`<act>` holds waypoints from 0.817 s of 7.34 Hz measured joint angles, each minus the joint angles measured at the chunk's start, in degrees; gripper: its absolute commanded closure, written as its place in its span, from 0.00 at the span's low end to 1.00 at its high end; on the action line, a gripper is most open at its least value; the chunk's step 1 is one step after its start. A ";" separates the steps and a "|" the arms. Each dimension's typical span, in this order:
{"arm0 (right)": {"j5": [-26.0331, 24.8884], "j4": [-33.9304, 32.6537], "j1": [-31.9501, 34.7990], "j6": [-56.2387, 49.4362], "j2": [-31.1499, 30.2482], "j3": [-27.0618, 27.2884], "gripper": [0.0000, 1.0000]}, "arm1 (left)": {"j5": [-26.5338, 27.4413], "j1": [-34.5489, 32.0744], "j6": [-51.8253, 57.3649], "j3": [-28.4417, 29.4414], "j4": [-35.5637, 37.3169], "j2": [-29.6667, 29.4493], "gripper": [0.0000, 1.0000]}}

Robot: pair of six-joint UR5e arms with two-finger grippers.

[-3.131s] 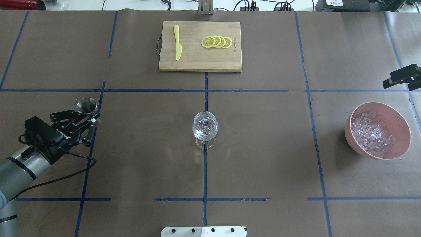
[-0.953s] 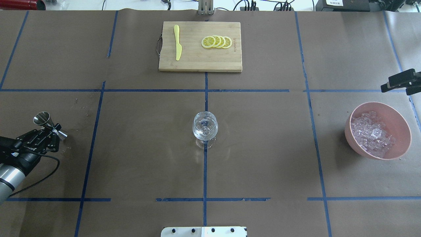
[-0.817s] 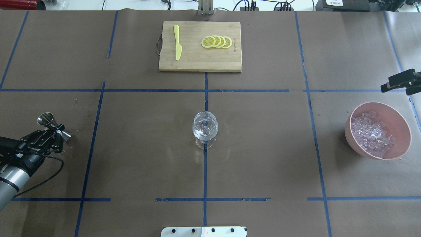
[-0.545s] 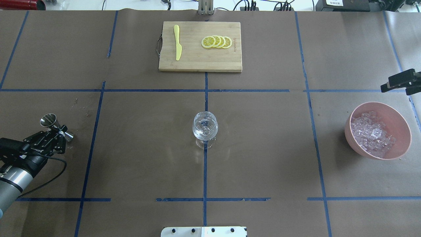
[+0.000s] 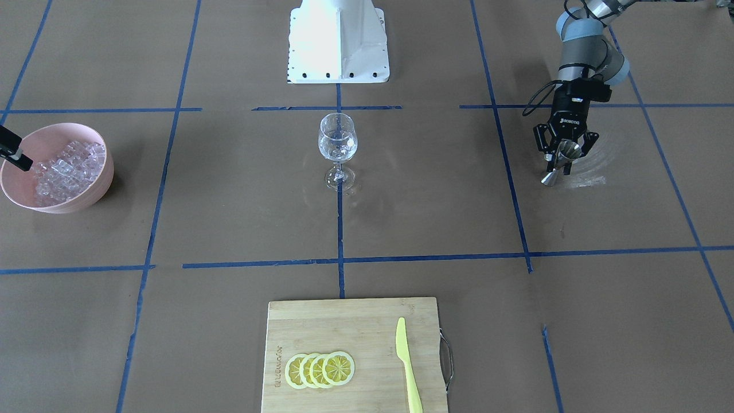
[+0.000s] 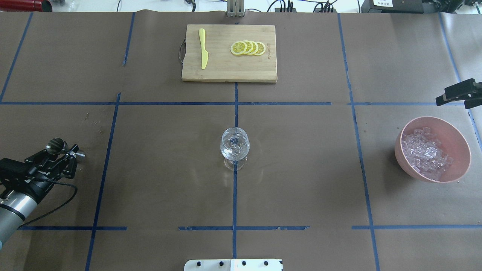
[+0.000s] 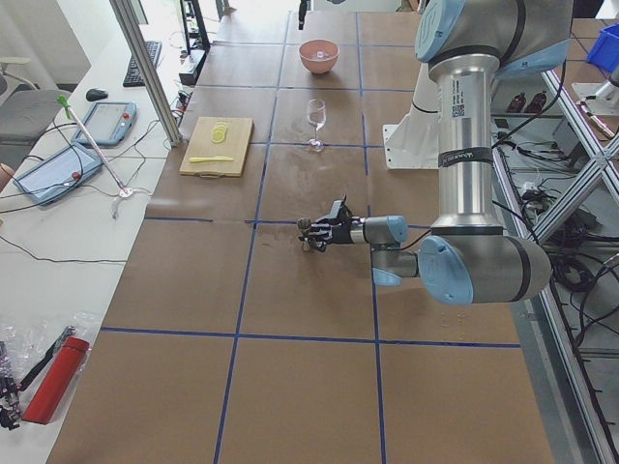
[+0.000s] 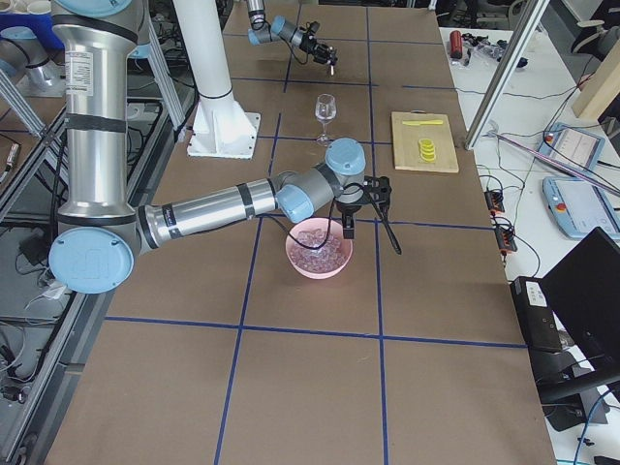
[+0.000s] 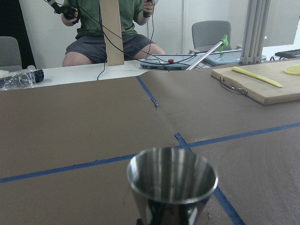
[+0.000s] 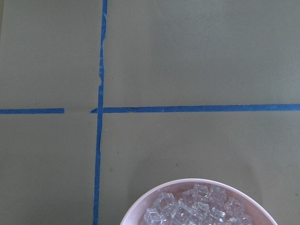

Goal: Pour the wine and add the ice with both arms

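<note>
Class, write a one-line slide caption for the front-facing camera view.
Left claw releases a steel jigger off to one side of the central wine glass; ice sits in a pink bowl opposite.

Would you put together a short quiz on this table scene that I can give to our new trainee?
1. True or false: the left gripper is shut on a steel jigger.
2. Where is the ice? A in a metal tray; B in the pink bowl; C in a paper cup.
3. Fill the gap: ___ lemon slices lie on the cutting board.
Key: 1 false; 2 B; 3 four.
</note>
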 measured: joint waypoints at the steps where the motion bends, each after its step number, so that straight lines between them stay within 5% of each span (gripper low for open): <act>1: 0.00 0.00 0.00 0.00 0.00 0.02 0.00 | -0.02 0.01 0.13 -0.03 -0.03 0.00 0.27; 2: 0.00 0.00 0.00 0.00 0.00 0.03 0.00 | -0.15 0.03 0.29 -0.04 -0.04 0.13 0.14; 6: 0.06 0.00 0.07 0.00 -0.09 0.10 0.00 | -8.74 0.15 0.82 -2.60 0.31 5.14 0.08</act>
